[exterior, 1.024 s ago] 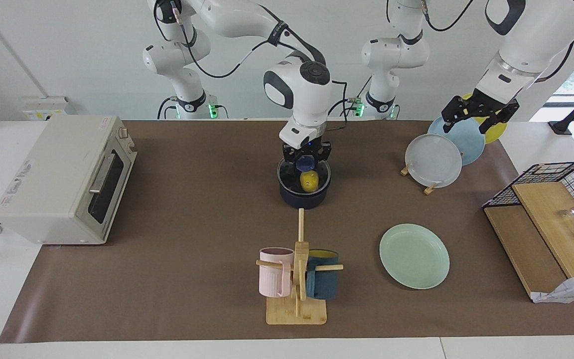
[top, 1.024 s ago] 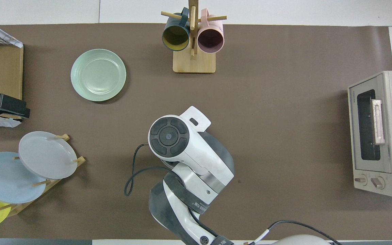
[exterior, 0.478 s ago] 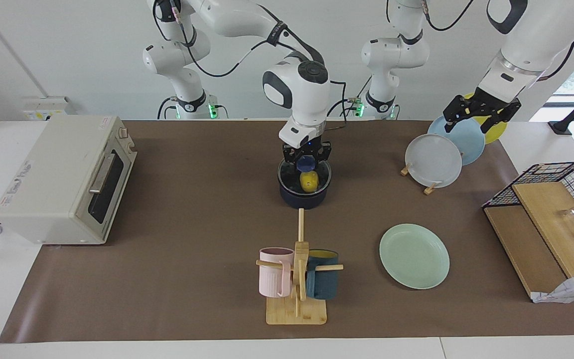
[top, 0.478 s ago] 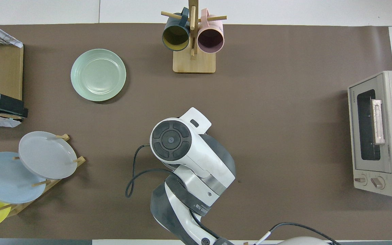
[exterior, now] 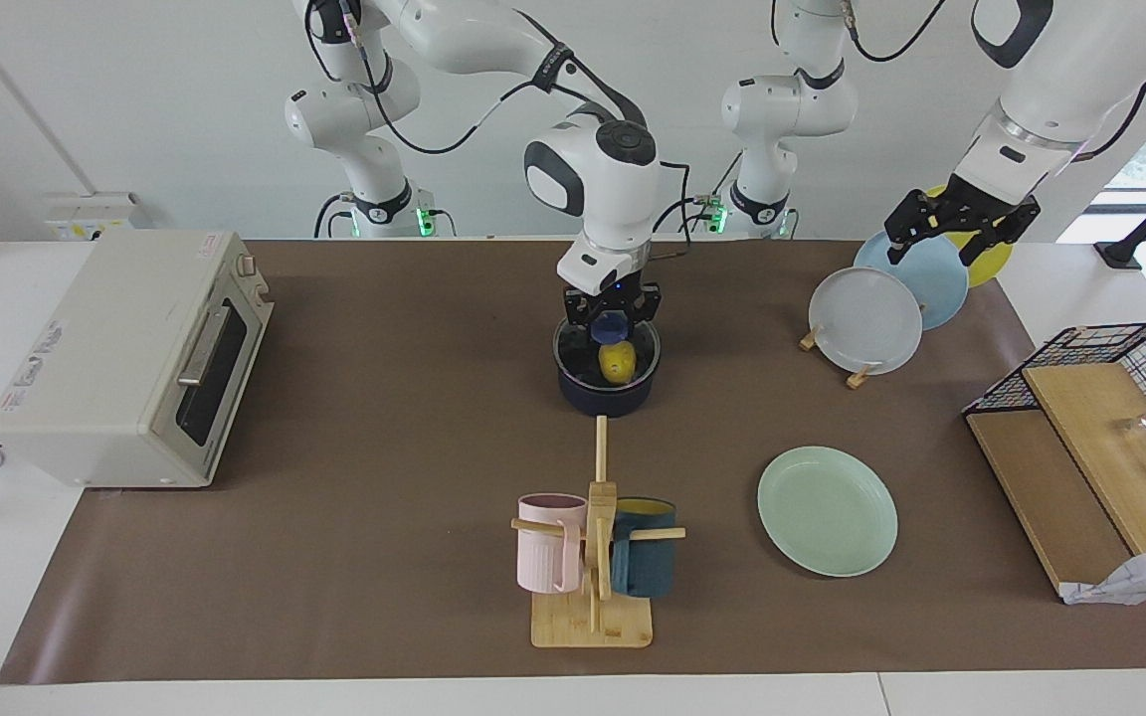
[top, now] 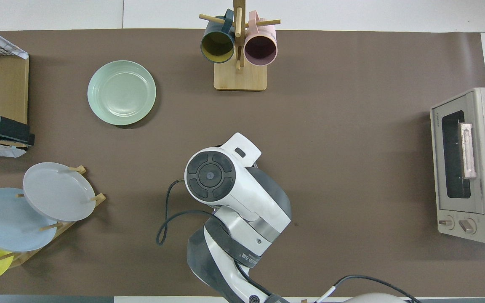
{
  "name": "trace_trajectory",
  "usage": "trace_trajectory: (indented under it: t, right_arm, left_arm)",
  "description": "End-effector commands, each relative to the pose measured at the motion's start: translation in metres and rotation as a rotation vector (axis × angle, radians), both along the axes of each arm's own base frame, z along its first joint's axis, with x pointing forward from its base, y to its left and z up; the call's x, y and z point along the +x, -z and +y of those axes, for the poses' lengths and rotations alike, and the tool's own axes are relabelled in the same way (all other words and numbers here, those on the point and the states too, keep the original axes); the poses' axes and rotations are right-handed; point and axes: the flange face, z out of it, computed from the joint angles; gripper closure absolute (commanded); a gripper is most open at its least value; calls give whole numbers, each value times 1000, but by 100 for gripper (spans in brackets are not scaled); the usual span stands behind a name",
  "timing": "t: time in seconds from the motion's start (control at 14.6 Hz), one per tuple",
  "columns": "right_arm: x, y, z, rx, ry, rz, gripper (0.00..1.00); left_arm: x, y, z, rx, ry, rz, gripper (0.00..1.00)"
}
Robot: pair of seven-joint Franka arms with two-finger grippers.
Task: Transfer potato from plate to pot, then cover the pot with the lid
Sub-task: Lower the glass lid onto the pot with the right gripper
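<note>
Almost nothing has shifted over the last second: your right gripper (exterior: 612,316) stays clamped on the blue knob of the round clear glass lid (exterior: 607,350), seated on the small navy-blue pot (exterior: 607,390) with the yellow potato (exterior: 616,362) inside. Release before lifting, or lid and pot may drag along. Your left gripper (exterior: 958,227) waits, fingers spread, over the upright plates; the mint-green plate (exterior: 828,510) lies bare on the tabletop.
</note>
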Motion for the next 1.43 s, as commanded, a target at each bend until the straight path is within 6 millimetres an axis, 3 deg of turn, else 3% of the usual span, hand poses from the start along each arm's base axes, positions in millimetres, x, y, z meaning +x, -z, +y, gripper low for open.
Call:
trace_trajectory:
  t: [0.0, 0.75, 0.82, 1.02, 1.37]
  right_arm:
    - [-3, -4, -5, 12, -24, -37, 100]
    - [-5, 2, -6, 17, -24, -41, 100]
    - [-5, 2, -6, 17, -23, -41, 86]
    - [-5, 4, -7, 16, -22, -38, 0]
    - [-5, 2, -7, 14, -24, -39, 0]
  left_arm:
    - [-8, -2, 3, 22, -10, -11, 0]
    - [-8, -2, 3, 22, -10, -11, 0]
    - [-8, -2, 3, 22, -11, -11, 0]
    - [-8, -2, 3, 22, -11, -11, 0]
    - [-8, -2, 3, 22, -11, -11, 0]
